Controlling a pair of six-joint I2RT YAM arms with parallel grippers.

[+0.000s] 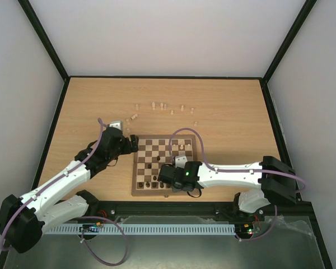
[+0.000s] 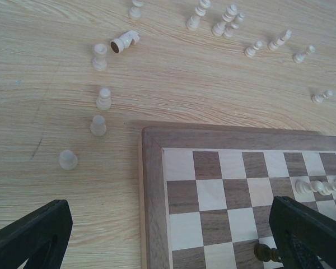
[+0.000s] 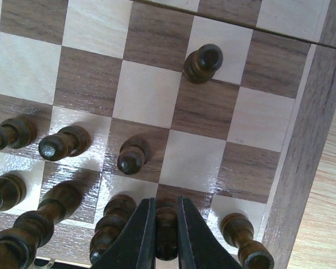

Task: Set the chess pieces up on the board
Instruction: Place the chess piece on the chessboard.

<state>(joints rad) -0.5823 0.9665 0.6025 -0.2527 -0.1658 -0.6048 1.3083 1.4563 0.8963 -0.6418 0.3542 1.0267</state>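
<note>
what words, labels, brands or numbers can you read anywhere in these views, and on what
None can be read in any view. The board frame bears no rank or file marks; the chess pieces are plain wood. The right gripper, shut on a dark piece, shows no logo. Small circuit boards by the arm bases are too small to tell.

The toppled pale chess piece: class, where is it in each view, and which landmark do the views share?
Top external: toppled piece on the tabletop, beyond the far-left corner of the board.
Left wrist: upper left, lying sideways.
Right wrist: not in it.
Shared landmark: the board's frame.
</note>
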